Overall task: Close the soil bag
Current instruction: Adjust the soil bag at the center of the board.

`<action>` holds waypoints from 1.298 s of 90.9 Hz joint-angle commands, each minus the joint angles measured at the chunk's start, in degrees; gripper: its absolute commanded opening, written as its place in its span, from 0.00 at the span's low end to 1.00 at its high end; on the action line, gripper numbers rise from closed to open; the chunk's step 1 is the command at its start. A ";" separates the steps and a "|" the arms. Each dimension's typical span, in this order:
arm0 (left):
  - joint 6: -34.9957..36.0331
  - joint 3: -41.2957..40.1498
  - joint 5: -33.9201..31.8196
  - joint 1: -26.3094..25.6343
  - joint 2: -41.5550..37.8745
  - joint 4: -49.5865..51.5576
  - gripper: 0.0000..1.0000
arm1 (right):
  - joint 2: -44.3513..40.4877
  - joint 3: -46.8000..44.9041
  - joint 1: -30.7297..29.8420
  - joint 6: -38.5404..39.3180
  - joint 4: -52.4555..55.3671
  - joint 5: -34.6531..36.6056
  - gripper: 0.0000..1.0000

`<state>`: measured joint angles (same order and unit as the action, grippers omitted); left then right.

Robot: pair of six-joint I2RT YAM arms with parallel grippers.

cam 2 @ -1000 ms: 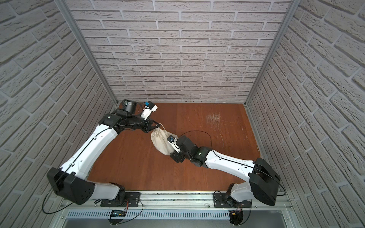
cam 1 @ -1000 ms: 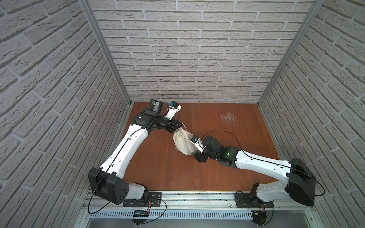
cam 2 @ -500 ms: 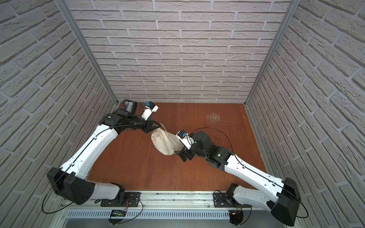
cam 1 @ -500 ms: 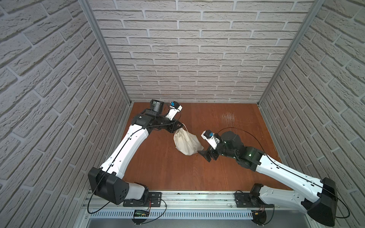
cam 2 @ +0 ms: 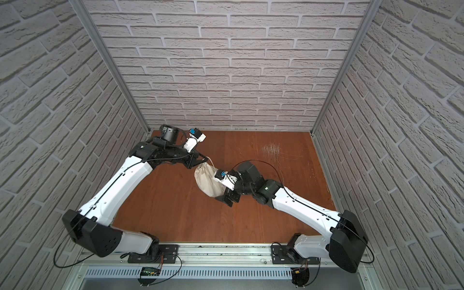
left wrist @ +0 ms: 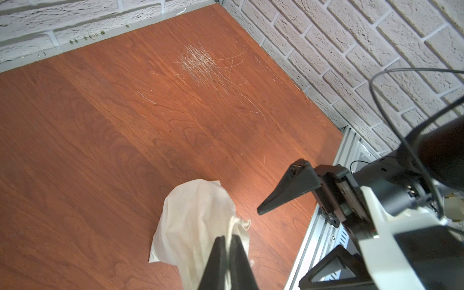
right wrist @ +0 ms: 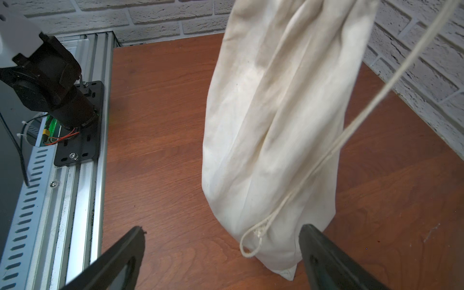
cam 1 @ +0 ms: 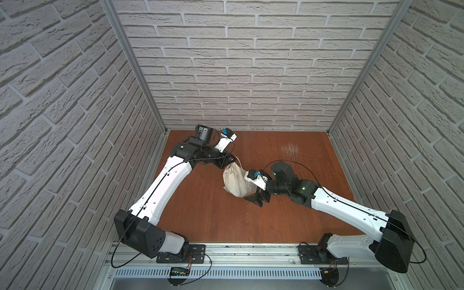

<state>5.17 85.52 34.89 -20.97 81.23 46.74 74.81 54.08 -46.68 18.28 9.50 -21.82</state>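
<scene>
At the five o'clock side of the soil bag (cam 1: 234, 183), reading both top views with twelve toward the back wall, the right gripper (cam 1: 253, 200) stands spread as wide as it goes, with nothing in its grasp. Its wrist view has one jaw out over the table (right wrist: 163, 150) and the other close against the bag's lower corner; whether it touches the cloth I cannot tell. A second ago this claw lay against the bag's three o'clock flank. Half a second ago it had swung out clear of the cloth, and now it is back in close, higher up, and open wider than a second ago. Between its jaws hangs the looped end of the cord (right wrist: 326, 155), which runs down the bag's side from the neck. At the bag's eleven o'clock the left gripper (left wrist: 227, 239) is as it was, pinched tight on the gathered neck where the cord comes out; cloth or cord alone, the frames do not settle. The bag itself sits just toward nine o'clock from the table's middle, hanging long from that pinch with its bottom at or near the wood, barely shifted over the second. My reading: the neck already looks drawn in, so closing is well along. The empty claw's return suggests a fresh approach, to take the loose cord or steady the body while the neck is cinched.
</scene>
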 commanded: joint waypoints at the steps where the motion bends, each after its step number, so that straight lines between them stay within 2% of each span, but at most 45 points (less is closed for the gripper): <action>1: 1.44 2.33 -0.33 -1.00 0.61 1.16 0.00 | 2.20 3.17 1.58 2.54 -4.96 -5.94 0.99; 26: 1.60 5.05 -0.86 -2.06 1.35 2.01 0.00 | 10.34 10.16 2.30 6.63 -4.78 -12.13 1.00; 63: 1.59 6.53 -1.58 -2.65 2.54 2.23 0.00 | 15.97 10.08 4.06 5.37 -9.16 -15.92 0.98; 82: 1.03 6.65 -2.75 -2.63 3.49 1.49 0.00 | 15.45 7.87 4.42 3.36 -10.75 -15.11 0.95; 102: 0.00 7.46 -3.06 -1.49 9.61 0.02 0.00 | 10.62 2.77 6.17 1.08 -10.30 -12.53 0.96; 118: -1.56 8.06 -4.45 -0.94 14.79 -3.10 0.00 | 8.48 2.32 6.81 0.35 -3.16 -5.63 0.96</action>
<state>4.95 92.14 31.53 -22.72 92.99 47.03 86.30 56.69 -40.34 20.36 3.14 -32.40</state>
